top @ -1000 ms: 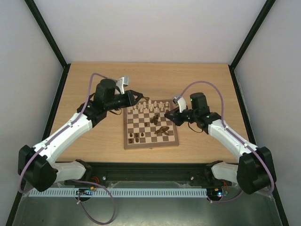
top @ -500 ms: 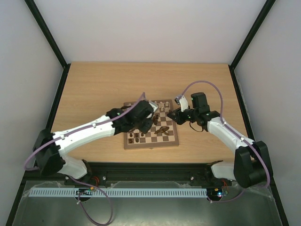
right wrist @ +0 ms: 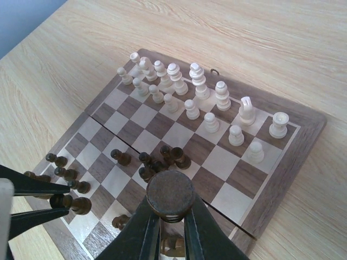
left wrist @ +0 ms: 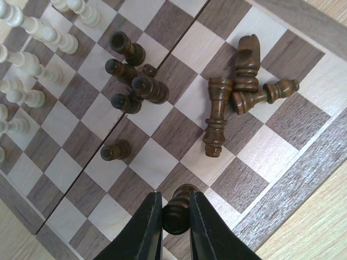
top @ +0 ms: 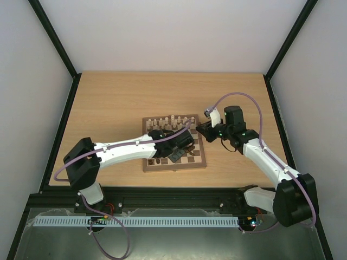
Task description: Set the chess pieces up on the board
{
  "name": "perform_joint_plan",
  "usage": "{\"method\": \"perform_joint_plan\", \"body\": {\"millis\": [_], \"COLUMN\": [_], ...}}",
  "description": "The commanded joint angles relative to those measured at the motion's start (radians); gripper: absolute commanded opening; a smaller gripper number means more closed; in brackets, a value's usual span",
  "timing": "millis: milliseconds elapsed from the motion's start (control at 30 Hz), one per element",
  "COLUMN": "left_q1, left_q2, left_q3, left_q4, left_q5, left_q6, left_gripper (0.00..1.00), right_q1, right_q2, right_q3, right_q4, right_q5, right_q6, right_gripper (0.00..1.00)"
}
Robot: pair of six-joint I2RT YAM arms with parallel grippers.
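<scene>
We had left gripper [left wrist: 175, 201] clamped on a dark piece [left wrist: 176, 214] at the board's [left wrist: 303, 184] near edge, right gripper [right wrist: 170, 210] on a second piece [right wrist: 171, 193].

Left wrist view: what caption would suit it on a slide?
Left end effector grips a dark chess piece at the board edge, near toppled dark pieces.

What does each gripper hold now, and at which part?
Left gripper: a small dark brown turned wooden chess piece, pinched at its sides. Right gripper: a second dark brown wooden piece, pinched just under its round end.
</scene>
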Motion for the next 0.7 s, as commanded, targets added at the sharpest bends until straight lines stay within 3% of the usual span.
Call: {"method": "perform_joint_plan", "body": {"millis": [0,667], "left_q1": [-0.010,-0.025], "left_q2": [0.018,-0.025], "left_q3": [0.001,-0.098], "left_q4": [-0.031,0.012], "left_q5": [0.001,0.089], "left_q6": [0.000,-0.025], "left_gripper": [0.05,0.07], "right_q1": [-0.003,-0.003], "right_q2": [-0.015,-0.002], "right_q3": [-0.001,-0.002], "right_q4": [-0.014,-0.013], "right_q5": [0.010,0.009], "right_q6": [-0.023,-0.031], "right_gripper": [0.08,0.09]}}
